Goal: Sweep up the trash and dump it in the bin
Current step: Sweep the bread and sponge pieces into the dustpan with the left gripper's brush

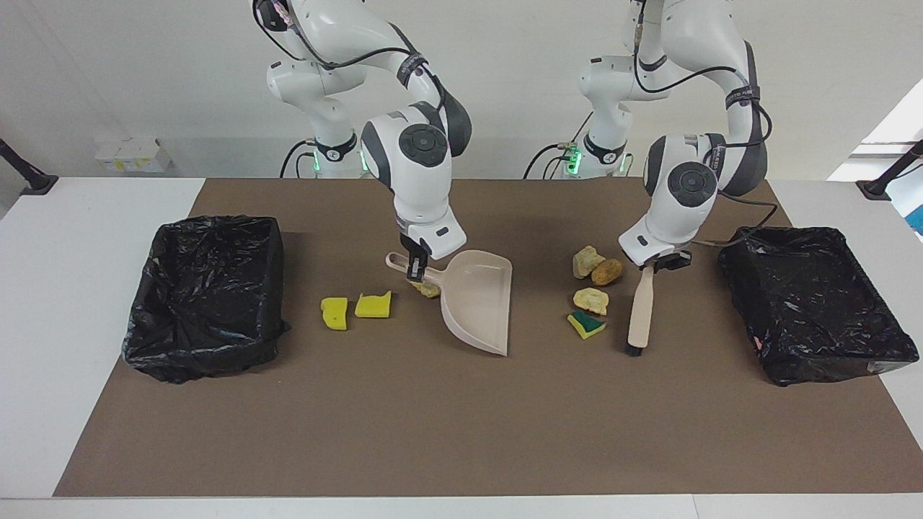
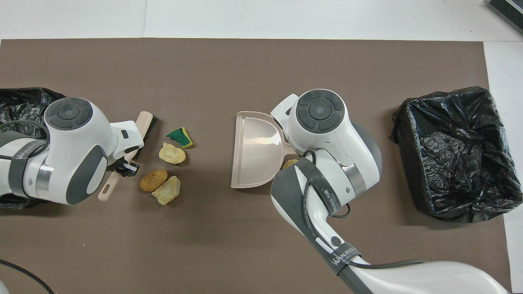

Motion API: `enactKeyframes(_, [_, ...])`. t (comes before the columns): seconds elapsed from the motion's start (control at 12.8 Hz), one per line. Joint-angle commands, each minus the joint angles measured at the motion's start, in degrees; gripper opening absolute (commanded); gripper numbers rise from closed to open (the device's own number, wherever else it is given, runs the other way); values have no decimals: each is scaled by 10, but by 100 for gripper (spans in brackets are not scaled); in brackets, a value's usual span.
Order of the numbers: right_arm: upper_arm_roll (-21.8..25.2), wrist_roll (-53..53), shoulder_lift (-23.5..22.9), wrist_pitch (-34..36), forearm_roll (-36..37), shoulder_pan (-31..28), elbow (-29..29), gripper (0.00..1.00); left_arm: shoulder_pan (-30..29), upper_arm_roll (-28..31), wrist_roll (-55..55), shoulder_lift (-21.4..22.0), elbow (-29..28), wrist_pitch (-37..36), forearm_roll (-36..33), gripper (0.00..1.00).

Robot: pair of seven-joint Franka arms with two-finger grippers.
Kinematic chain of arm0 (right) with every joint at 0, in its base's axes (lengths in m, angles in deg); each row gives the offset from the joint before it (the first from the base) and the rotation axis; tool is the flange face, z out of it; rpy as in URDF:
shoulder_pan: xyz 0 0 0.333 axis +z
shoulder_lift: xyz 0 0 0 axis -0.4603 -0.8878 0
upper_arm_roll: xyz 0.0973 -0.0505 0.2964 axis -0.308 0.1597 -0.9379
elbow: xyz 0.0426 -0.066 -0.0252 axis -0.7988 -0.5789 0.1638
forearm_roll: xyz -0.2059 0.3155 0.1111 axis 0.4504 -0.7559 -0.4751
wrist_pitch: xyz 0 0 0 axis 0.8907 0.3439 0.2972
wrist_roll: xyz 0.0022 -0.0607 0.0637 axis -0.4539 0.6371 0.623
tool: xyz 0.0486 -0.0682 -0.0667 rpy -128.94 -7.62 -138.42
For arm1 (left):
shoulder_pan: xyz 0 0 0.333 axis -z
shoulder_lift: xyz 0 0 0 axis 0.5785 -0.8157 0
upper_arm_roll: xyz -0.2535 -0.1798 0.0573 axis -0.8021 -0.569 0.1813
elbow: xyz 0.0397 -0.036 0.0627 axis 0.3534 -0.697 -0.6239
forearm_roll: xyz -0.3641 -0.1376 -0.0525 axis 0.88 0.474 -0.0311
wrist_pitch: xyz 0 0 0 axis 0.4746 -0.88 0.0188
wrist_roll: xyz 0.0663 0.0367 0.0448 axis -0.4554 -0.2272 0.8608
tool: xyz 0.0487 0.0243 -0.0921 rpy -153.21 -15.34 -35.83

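Hidden or cut off:
- Two yellow sponge pieces (image 1: 357,308): covered by the right arm in the overhead view.
- Tan chunk (image 2: 289,163): mostly under the right arm's wrist there; in the facing view half tucked under the dustpan handle (image 1: 406,264).
- Bin (image 2: 24,107) at overhead's left edge: cropped, partly under the left arm.
- Brush (image 2: 135,139): mid-handle covered by the left gripper (image 2: 122,169).
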Motion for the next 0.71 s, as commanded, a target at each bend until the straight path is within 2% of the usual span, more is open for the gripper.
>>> enactKeyframes(0.0, [-2,53,-3,-26,20,4,-15,0,5,-3,25,1,-5,30,7,0])
enactKeyframes(0.08, [-2,53,-5,-33,21,7,-15,0,7,-4,25,10,-28,40,8,0])
enactKeyframes(0.31, [-2,52,-18,-57,42,25,-16,0,15,-6,67,22,-48,39,83,0])
enactKeyframes(0.63, [-2,48,-29,-85,42,26,-16,0,91,-6,135,36,-64,39,159,0])
